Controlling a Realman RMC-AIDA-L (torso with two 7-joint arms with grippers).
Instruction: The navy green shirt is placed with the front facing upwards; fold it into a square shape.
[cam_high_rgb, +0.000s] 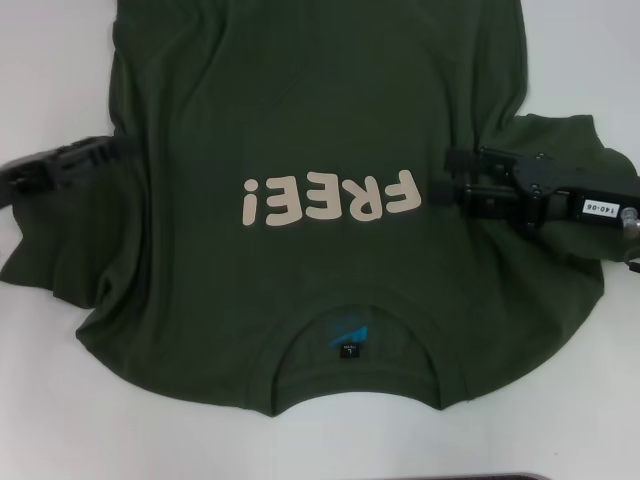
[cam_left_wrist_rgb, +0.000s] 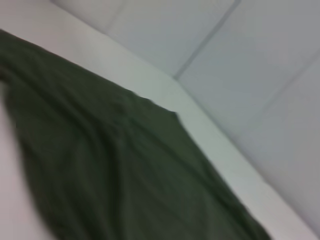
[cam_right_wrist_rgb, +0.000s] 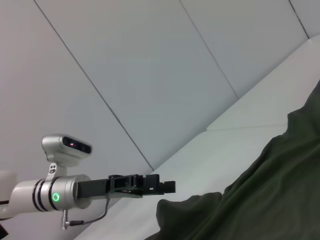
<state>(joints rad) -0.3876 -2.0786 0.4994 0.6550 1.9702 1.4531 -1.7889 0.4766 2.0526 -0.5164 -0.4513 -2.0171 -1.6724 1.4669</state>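
The navy green shirt (cam_high_rgb: 300, 120) lies flat on the white table, front up, with its cream "FREE!" print (cam_high_rgb: 328, 198) in the middle and the neck label (cam_high_rgb: 348, 338) nearest me. My right gripper (cam_high_rgb: 452, 176) lies low over the shirt beside its right sleeve (cam_high_rgb: 560, 140), open, pointing at the print, with cloth under its fingers. My left gripper (cam_high_rgb: 122, 150) is at the shirt's left edge by the left sleeve (cam_high_rgb: 50, 250), pointing inward. The right wrist view shows the left gripper (cam_right_wrist_rgb: 170, 186) farther off, beyond the shirt (cam_right_wrist_rgb: 270, 190). Only the shirt (cam_left_wrist_rgb: 115, 175), table and wall panels appear in the left wrist view.
White table (cam_high_rgb: 60, 60) surrounds the shirt on the left, right and near sides. The shirt's hem runs out of the head view at the far side. The table edge (cam_left_wrist_rgb: 210, 130) and pale wall panels show beyond the cloth.
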